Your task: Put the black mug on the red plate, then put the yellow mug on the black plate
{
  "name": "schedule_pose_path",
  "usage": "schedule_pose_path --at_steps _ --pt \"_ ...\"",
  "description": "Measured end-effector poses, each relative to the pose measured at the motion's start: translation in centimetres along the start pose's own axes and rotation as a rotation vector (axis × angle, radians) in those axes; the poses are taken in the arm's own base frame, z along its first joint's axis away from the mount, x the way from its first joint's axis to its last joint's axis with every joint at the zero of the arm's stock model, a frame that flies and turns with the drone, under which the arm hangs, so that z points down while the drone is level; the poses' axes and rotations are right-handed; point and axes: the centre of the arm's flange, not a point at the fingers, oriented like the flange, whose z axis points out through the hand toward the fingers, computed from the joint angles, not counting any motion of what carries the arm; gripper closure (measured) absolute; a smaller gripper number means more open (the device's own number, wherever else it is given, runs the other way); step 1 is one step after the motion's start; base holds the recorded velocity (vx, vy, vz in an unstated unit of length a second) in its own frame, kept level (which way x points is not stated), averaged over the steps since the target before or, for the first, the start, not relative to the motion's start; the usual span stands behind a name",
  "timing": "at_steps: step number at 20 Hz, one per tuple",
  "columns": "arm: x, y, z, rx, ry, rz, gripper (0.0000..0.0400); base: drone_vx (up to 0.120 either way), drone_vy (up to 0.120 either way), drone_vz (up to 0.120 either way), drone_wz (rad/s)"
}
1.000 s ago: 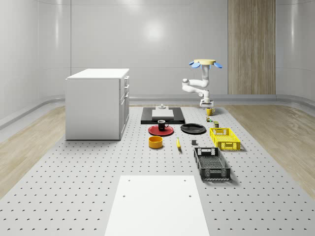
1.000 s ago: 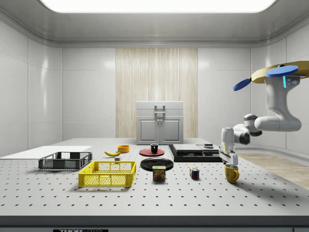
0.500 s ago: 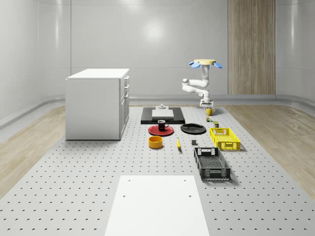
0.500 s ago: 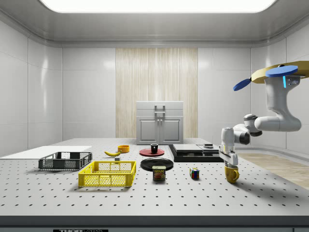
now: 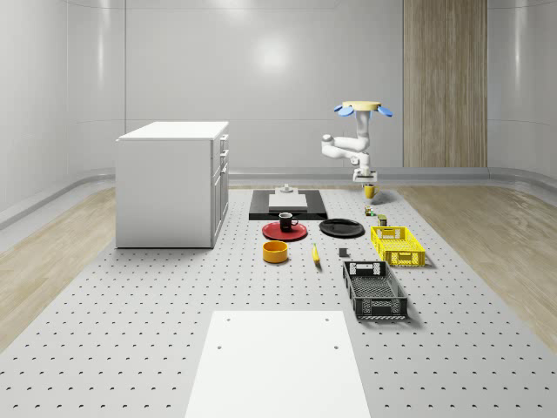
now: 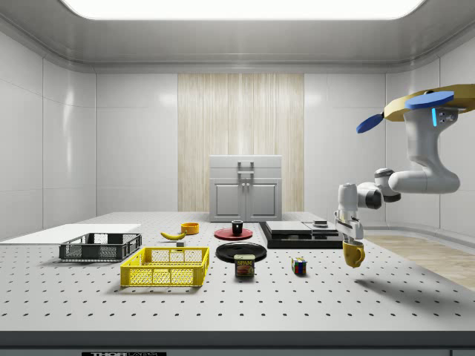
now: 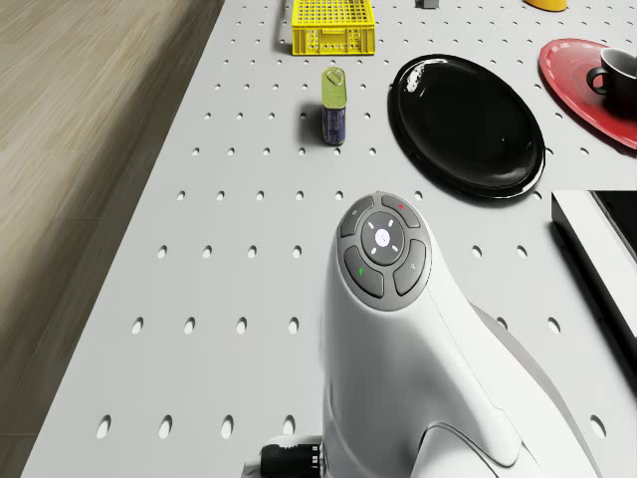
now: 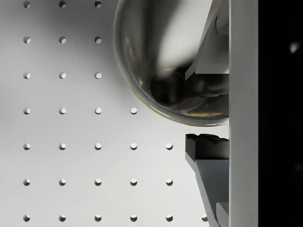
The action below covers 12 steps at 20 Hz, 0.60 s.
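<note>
The yellow mug (image 6: 354,254) hangs just above the table, and my gripper (image 6: 349,237) is shut on its rim. In the wrist view one finger (image 8: 208,158) sits outside the mug (image 8: 156,56) wall and the other reaches inside. In the whole-scene view the mug (image 5: 369,191) hangs under the gripper (image 5: 365,181) near the table's far right. The drone (image 6: 427,104) hovers above and behind it. The black mug (image 5: 285,221) stands on the red plate (image 5: 297,233). The black plate (image 5: 341,228) lies beside it, also in the drone view as black plate (image 7: 466,110).
A can (image 6: 245,265) and a colour cube (image 6: 298,265) stand between the held mug and the black plate. A yellow crate (image 5: 398,245), a black crate (image 5: 374,289), an orange bowl (image 5: 276,252), a black slab (image 5: 287,204) and a white cabinet (image 5: 171,183) also occupy the table.
The fingers closed on the yellow mug's rim. The arm then rose and lifted the mug off the table.
</note>
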Motion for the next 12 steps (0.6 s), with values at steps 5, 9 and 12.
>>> schedule_pose_path --at_steps 5,9,12 --pt "0.0 0.0 -0.83 0.0 0.0 0.0 0.029 0.12 -0.12 0.0 0.0" --pt "0.0 0.0 -1.09 0.0 0.0 0.0 0.029 0.12 -0.12 0.0 0.0" --pt "0.0 0.0 -1.17 0.0 0.0 0.0 0.029 0.12 -0.12 0.0 0.0"
